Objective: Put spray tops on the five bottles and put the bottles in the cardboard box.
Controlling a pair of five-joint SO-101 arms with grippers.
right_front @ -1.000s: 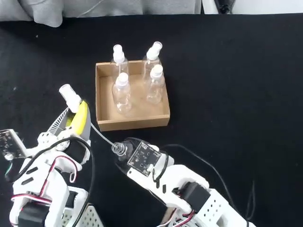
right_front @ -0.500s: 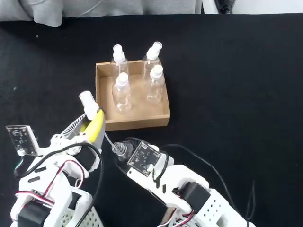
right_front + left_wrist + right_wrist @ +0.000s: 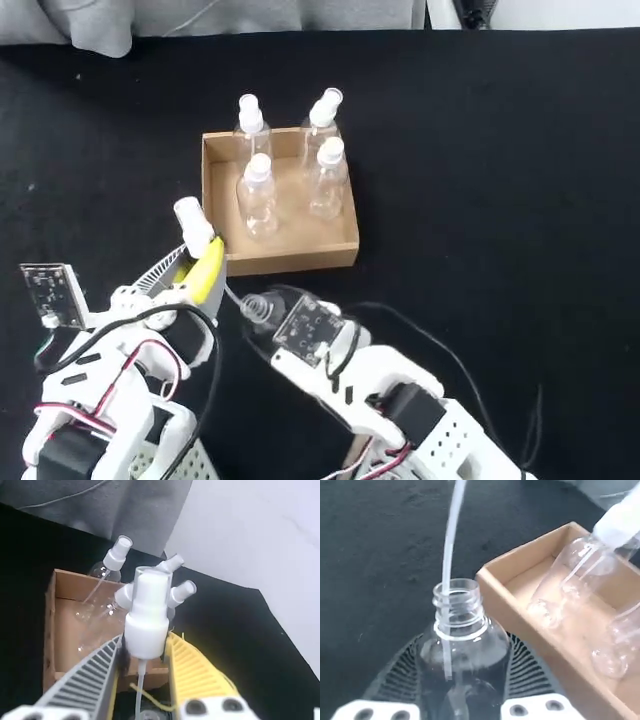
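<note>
My left gripper is shut on a white spray top, held upright beside the cardboard box's front left corner; the spray top shows there in the high view. Its thin dip tube runs down into the open neck of a clear bottle. My right gripper is shut on that bottle, just in front of the box. Inside the box stand several clear bottles with white spray tops.
The cardboard box sits on a black cloth that covers the table. Grey fabric lies along the far edge. A small circuit board sticks out from the left arm.
My left gripper has carried the spray top right and toward the bottle, from beside the box's left wall to its front left corner. The tube now enters the bottle neck. The bottle shifted slightly.
</note>
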